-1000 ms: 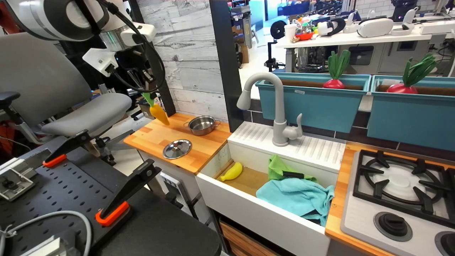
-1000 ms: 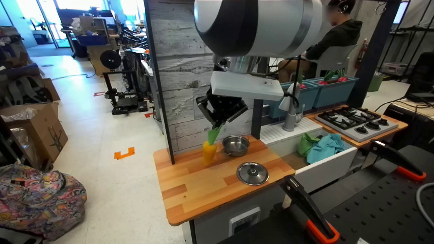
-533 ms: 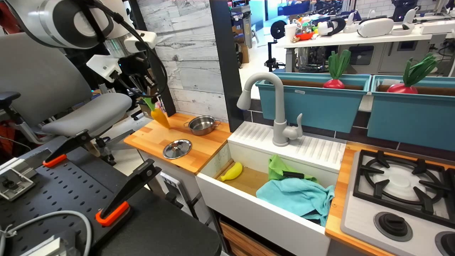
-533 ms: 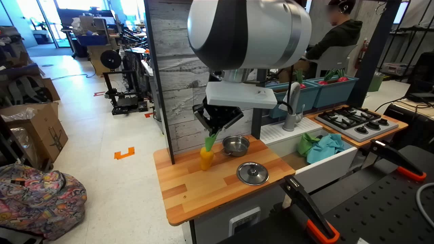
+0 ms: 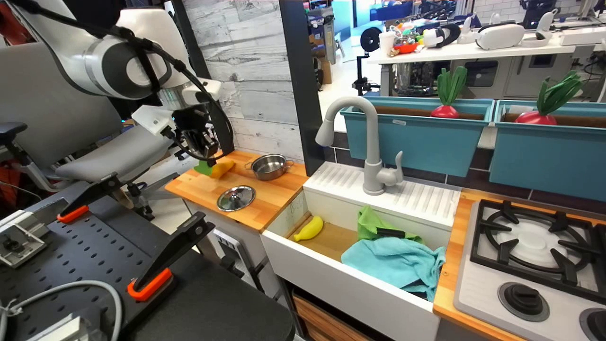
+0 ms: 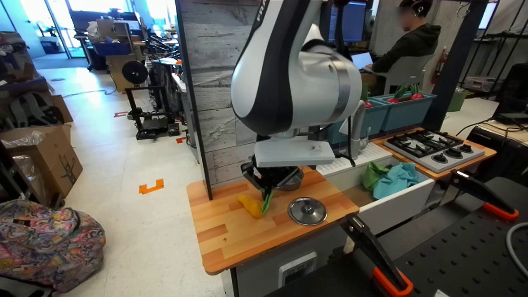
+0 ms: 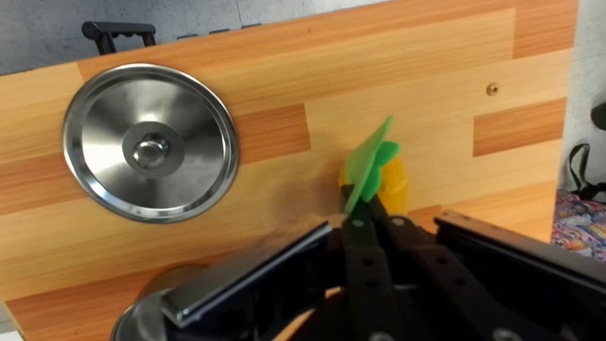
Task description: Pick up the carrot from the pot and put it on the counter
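The claw [image 7: 361, 199] pinches the carrot [image 6: 250, 205] by its green top, the body resting on the counter [image 6: 235, 239]; open wood runs from it to a rounded corner. The lid [image 5: 236, 198] lies near the front edge, the pot [image 5: 268, 167] by the wall [image 5: 262, 102]. The sink [image 5: 350, 282] holds 1 banana [image 5: 310, 228] and 2 cloths [image 5: 390, 260].

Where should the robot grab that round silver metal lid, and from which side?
By the small shiny metal knob at the centre of the lid, I'd say, from straight above, fingers on opposite sides. The lid lies flat on the orange-brown wooden counter, so its rim likely offers little to pinch, while the knob stands up.
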`<state>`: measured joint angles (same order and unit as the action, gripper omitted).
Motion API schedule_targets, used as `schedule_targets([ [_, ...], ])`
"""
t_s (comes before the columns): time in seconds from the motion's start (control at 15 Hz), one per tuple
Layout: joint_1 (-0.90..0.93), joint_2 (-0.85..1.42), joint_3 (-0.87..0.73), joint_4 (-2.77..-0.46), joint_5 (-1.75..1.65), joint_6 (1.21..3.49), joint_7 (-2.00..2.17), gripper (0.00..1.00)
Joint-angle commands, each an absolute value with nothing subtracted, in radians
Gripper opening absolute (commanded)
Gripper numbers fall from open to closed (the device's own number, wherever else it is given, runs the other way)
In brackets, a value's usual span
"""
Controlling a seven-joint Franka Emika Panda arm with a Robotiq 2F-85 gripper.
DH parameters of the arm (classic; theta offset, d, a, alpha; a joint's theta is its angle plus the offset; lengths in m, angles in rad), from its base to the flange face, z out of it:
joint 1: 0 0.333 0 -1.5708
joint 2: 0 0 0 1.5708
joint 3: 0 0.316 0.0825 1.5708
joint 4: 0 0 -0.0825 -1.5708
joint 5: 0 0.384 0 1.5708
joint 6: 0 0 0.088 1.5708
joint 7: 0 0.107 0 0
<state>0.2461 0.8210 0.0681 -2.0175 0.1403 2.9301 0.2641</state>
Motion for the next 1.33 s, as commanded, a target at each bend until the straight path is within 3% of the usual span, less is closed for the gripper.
schedule_targets([
  [0.0, 0.288, 0.876, 0.029, -1.95, 0.118, 2.856, 0.273, 0.26],
  [0.07, 0.295, 0.885, 0.021, -1.941, 0.116, 2.842, 0.277, 0.27],
  [0.27, 0.303, 0.897, 0.012, -1.92, 0.11, 2.799, 0.278, 0.47],
  [0.73, 0.338, 0.817, -0.003, -1.99, 0.069, 2.771, 0.291, 1.0],
  [1.27, 0.327, 0.752, 0.044, -2.047, 0.072, 2.788, 0.263, 1.0],
])
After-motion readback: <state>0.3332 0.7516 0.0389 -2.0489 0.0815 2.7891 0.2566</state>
